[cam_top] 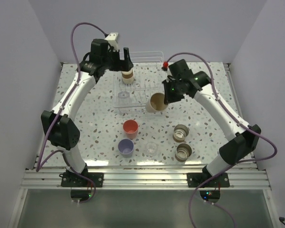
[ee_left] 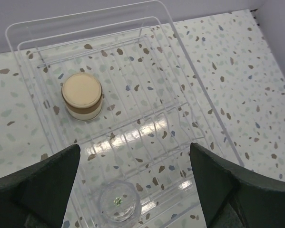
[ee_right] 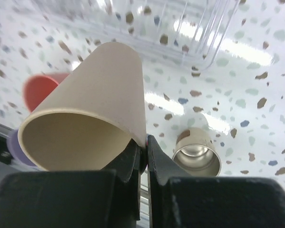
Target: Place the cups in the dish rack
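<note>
Pinching observed: right gripper closed on rim of beige cup. Cup held tilted on its side, just off near right corner of dish rack. Left gripper spread wide, empty, positioned above rack. Inverted tan cup and clear glass seated inside rack. Coral-red cup and lavender cup noted outside rack, near side.

Beige cup tilted at the wire rack — inverted tan cup and glass cup inside.
</note>
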`<control>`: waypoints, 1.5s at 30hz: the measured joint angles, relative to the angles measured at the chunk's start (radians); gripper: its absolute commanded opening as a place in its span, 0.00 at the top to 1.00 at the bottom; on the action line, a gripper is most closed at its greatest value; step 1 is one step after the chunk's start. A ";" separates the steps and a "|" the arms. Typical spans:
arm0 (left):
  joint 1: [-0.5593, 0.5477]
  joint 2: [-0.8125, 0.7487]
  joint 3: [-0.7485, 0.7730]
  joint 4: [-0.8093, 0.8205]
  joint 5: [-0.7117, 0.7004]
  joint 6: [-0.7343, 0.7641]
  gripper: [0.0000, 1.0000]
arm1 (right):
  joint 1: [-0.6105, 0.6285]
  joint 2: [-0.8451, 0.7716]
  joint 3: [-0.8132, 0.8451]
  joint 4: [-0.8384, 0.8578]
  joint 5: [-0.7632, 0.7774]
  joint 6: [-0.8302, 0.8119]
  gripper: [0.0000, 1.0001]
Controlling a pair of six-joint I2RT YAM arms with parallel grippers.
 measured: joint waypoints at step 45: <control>0.184 0.160 -0.427 1.770 0.784 -1.559 0.00 | -0.307 0.071 0.159 0.675 -0.766 0.618 1.00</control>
